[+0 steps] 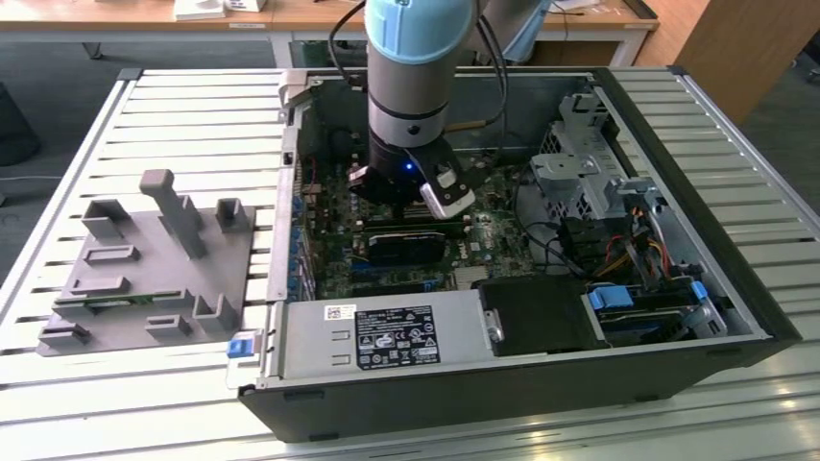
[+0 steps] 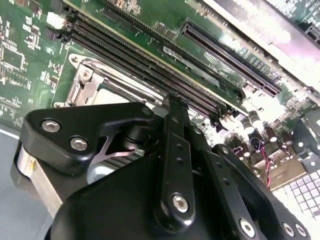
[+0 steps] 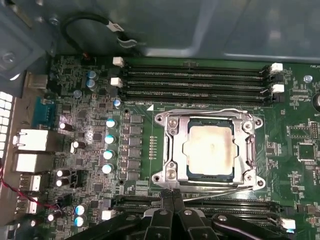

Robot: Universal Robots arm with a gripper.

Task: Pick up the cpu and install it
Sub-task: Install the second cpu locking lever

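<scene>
Silvery cpu [image 3: 211, 152] sits seated in the motherboard socket [image 3: 170, 150], under its metal frame beside the memory slots [image 3: 195, 80]. Gripper [image 3: 172, 197] hovers at the socket's edge, fingers pressed together, holding nothing. Judged light, rigid and fragile; best held by its edges. Exterior view adds the grey tray [image 1: 141, 288] outside the case.

1. The arm [image 1: 407, 67] is showing a pale blue-grey cap above a silver-grey cylinder, standing over the open computer case [image 1: 717, 317].
2. Black cables [image 1: 344, 38] are running beside that cylinder.
3. A black wrist block is glowing with a small blue light [image 1: 407, 165], and a white-and-black module [image 1: 446, 195] is hanging at its side.
4. The gripper [image 2: 172, 107] is showing glossy black linkage bars studded with silver screws [image 2: 180, 202] in both wrist views, plus a brushed-metal block [image 2: 35, 172].
</scene>
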